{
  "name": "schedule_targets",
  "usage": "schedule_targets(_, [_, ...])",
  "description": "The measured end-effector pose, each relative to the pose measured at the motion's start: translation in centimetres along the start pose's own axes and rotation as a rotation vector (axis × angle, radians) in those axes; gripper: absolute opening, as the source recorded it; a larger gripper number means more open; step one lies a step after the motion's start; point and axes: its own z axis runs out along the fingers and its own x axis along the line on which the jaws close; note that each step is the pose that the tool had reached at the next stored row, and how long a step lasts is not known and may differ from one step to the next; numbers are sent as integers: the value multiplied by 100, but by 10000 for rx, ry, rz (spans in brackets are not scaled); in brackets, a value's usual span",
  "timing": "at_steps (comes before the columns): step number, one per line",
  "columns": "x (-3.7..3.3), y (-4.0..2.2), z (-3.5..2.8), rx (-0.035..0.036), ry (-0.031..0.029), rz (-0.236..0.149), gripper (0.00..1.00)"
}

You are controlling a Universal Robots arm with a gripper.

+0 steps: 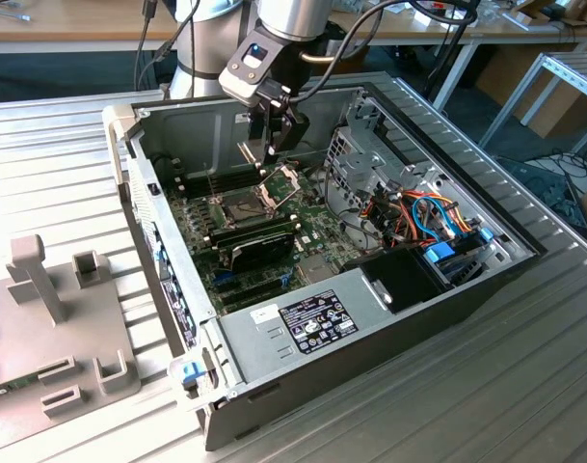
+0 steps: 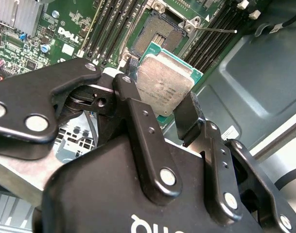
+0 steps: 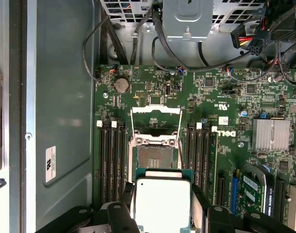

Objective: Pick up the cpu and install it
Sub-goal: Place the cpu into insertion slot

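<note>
Exterior view. The black robot gripper point(image 1: 274, 145) hangs inside an open black-and-grey desktop computer case point(image 1: 389, 338), which lies on a ribbed grey metal counter point(image 1: 524, 386). The gripper is above the green motherboard point(image 1: 317, 227), near the square processor socket point(image 1: 241, 204). The socket's hinged metal frame point(image 1: 280, 181) stands raised. A grey moulded fixture point(image 1: 52, 318) rests on the counter at the exterior view's left, well apart from the case.

Second wrist view. The two black fingers point(image 2: 133, 109) are closed partway onto the cpu point(image 2: 165, 87), a small flat square chip with a dull silver-grey metal top and a green edge. One finger presses on each of two opposite sides. The chip is clear of the board and close to the uncovered socket, whose contact field is bare. Rows of long black memory slots point(image 2: 113, 29) flank the socket.

First wrist view. The cpu sits level between the fingers and covers the socket's near edge. The raised frame lies just beyond the socket. A finned silver heat sink point(image 3: 270, 134) stands on the motherboard, well apart from the socket.
</note>
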Motion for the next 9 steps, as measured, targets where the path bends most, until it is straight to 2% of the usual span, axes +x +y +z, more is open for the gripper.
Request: schedule_targets(9, [-1,0,16,1,-2,1,55])
